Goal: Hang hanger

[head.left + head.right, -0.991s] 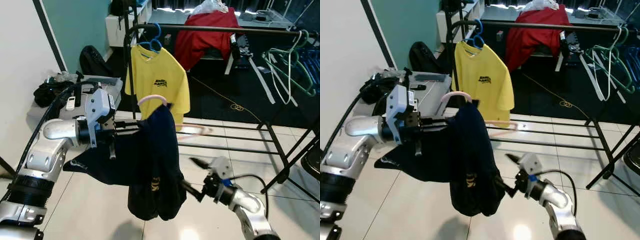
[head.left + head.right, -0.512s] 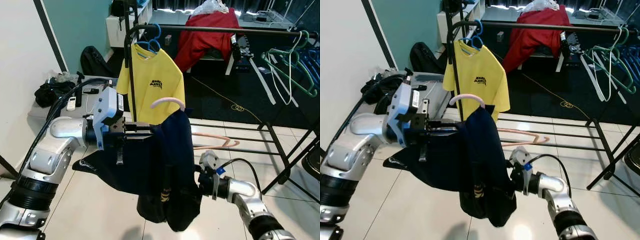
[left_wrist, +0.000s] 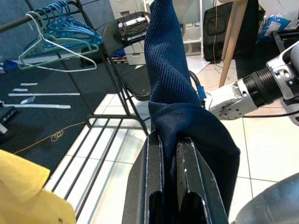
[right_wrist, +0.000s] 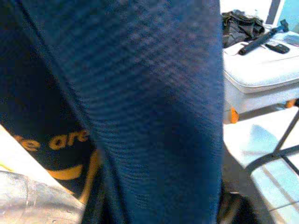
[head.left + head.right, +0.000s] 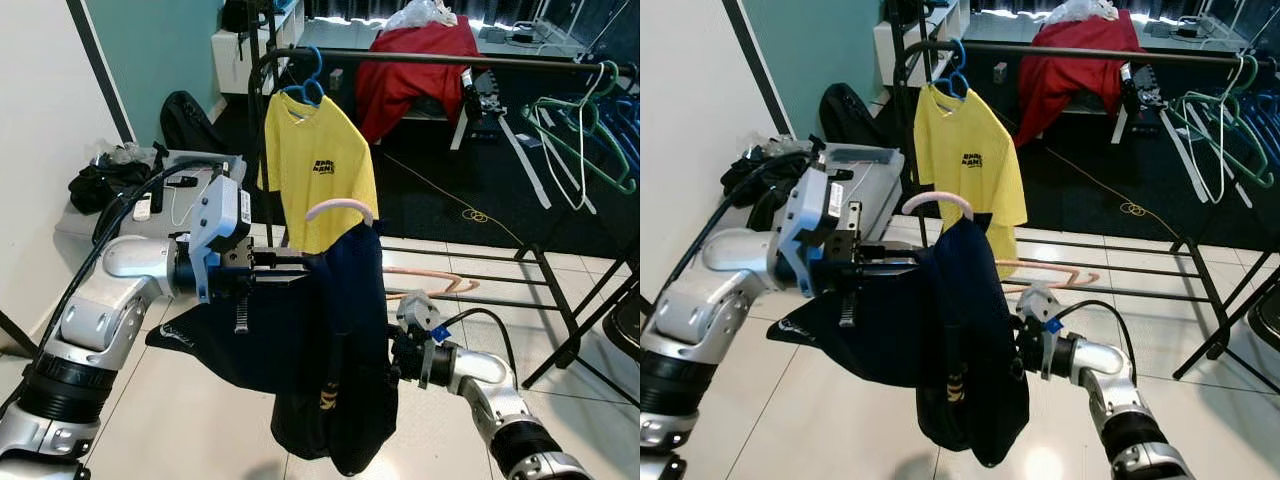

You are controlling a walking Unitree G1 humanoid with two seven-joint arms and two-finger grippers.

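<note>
our left gripper (image 5: 300, 268) pinches the navy shirt (image 5: 335, 350) on its pink hanger (image 5: 340, 209), held just short of the rack (image 5: 430, 58). our right gripper (image 5: 392, 352) presses into the shirt; we cannot tell its fingers.

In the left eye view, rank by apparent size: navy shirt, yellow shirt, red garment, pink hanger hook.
1. Navy shirt, though it is nearest the camera.
2. and 3. Yellow shirt and red garment look alike; unranked.
4. Pink hanger hook, smallest.
</note>
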